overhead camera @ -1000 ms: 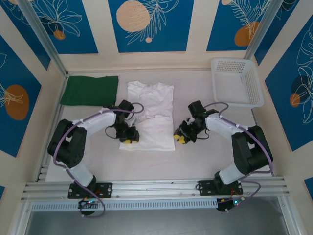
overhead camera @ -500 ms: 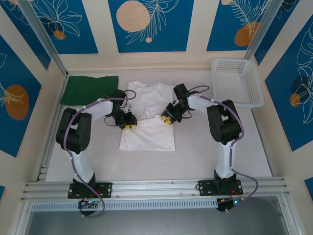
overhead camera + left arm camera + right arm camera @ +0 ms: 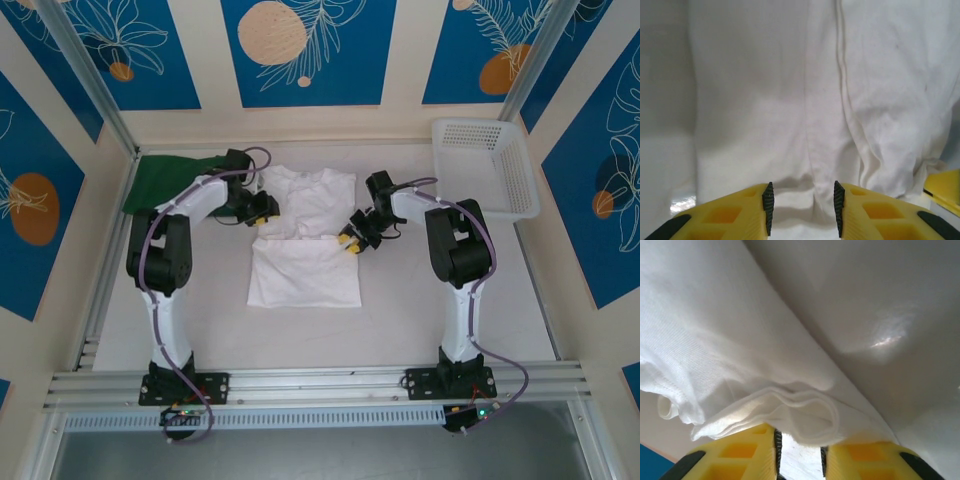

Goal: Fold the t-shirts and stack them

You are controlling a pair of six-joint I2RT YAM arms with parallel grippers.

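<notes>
The white t-shirt lies flat mid-table with a crease across its middle. In the left wrist view its cloth spreads smooth beyond the jaws. My left gripper is at the shirt's left edge near the sleeve, part open above the white cloth. My right gripper is at the right end of the crease, part open at a layered fold of the shirt that drapes over its fingertips. The dark green t-shirt lies folded at the back left, just beyond the left arm.
A white mesh basket stands at the back right corner. Both arms reach far forward over the table, elbows near the shirt's sides. Bare white table lies in front of and to the right of the shirt.
Both grippers have travelled from the shirt's near corners toward the back. The left one went furthest, up to the sleeve; the right one stopped at the crease.
</notes>
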